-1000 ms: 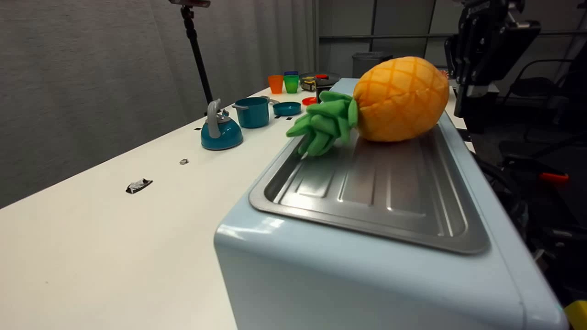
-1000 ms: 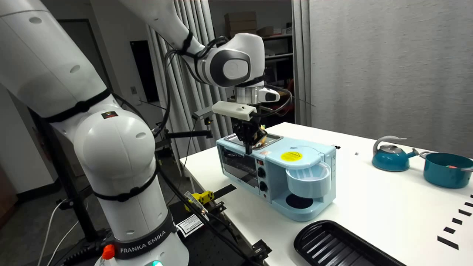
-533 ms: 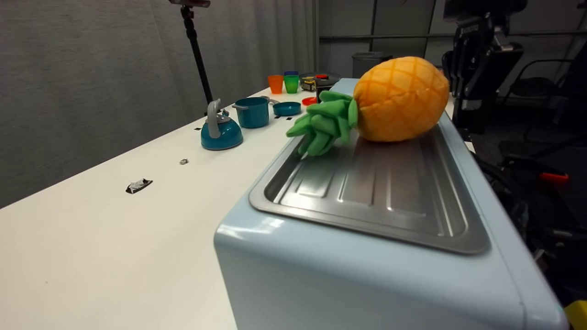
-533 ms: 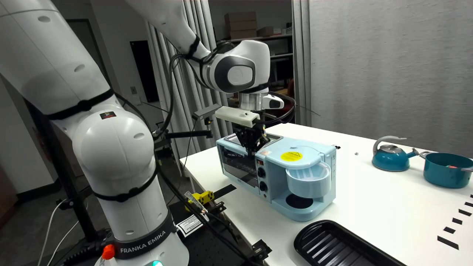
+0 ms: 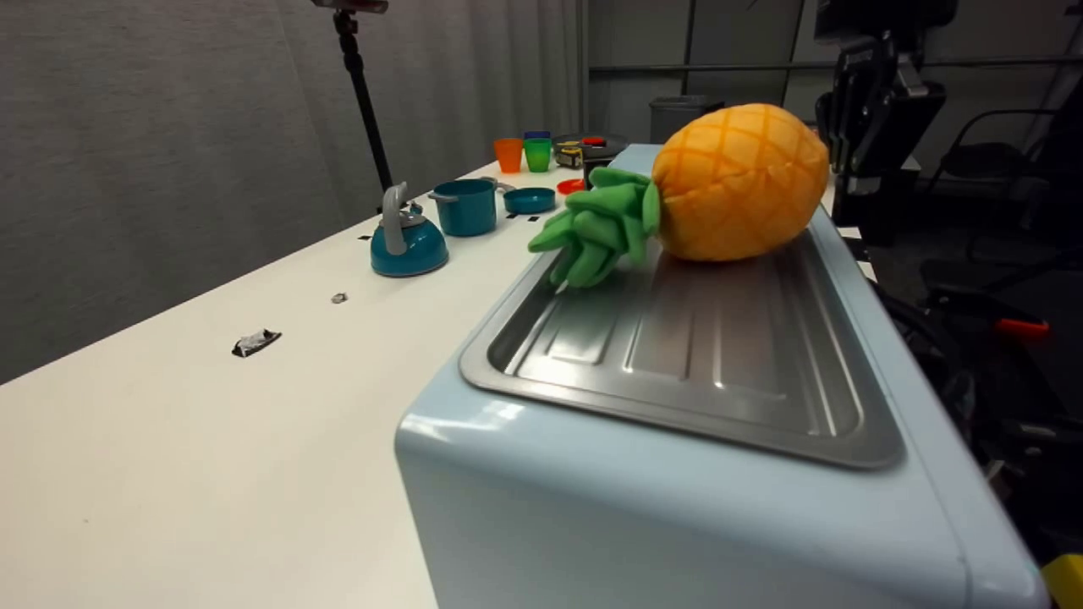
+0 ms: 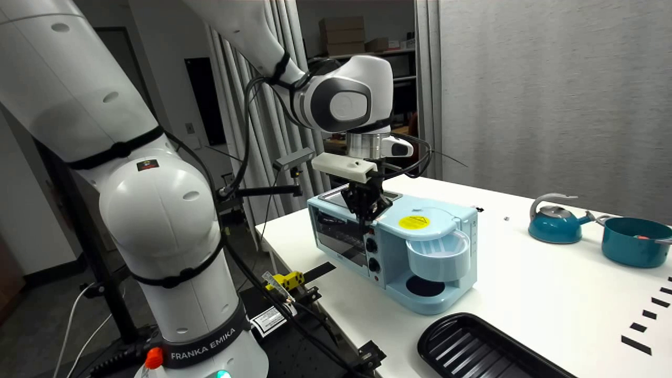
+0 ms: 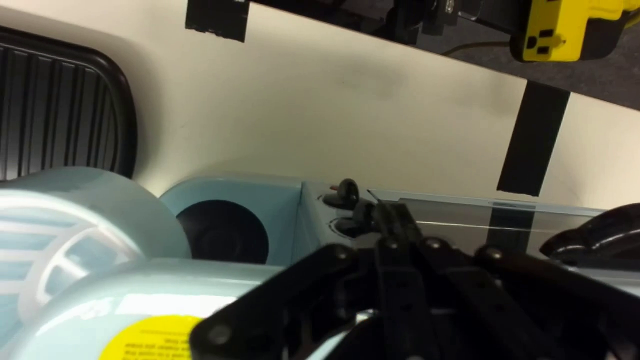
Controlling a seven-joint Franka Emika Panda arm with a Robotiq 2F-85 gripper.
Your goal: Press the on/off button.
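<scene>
The robot's gripper (image 7: 398, 215) has its two fingers pressed together, with nothing between them. They point down at the front of the light blue oven (image 6: 392, 252). From where I stand, out in front, I see a little bit of red by the tips, and I think that is the on/off button (image 6: 371, 231). It sits high up on the front, just above the upper knob (image 6: 371, 245) and to the right of the glass door (image 6: 338, 237). The tips hide most of it, so I can't tell if they touch it.

There is nothing to grab here. I guess the button is hard plastic, so it wants a poke, not a pinch. It should be small and a bit stiff, and the tips could slide off. Best to push right in its middle. Too hard a push might make the oven scoot toward the far side.
</scene>
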